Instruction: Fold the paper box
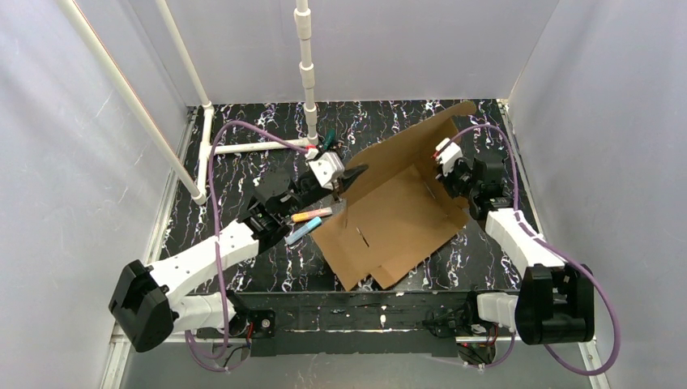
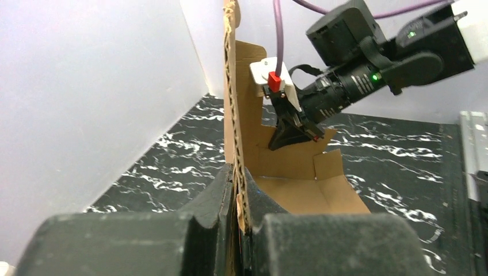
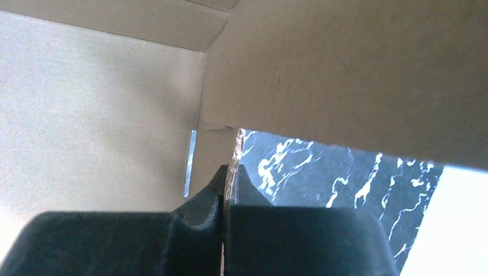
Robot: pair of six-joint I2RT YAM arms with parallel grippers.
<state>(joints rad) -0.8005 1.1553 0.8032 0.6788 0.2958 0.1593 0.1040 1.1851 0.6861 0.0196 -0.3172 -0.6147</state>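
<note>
The left gripper (image 2: 240,194) pinches an upright edge of the box (image 1: 397,215). The right gripper (image 3: 230,175) is clamped on the opposite flap. The box sits on the table (image 1: 235,174).

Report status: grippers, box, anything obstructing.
Left gripper shut on paper box upright panel. Right gripper shut on another edge. Orange marker, blue marker beside box.

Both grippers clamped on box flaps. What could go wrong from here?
1. Left gripper and right gripper pinch the box by thin edges at the fingertips; a flap may slip out.
2. Pulling apart could tear it at the slit.
3. Its left edge lies beside the orange marker and blue marker; sliding may push them.
</note>
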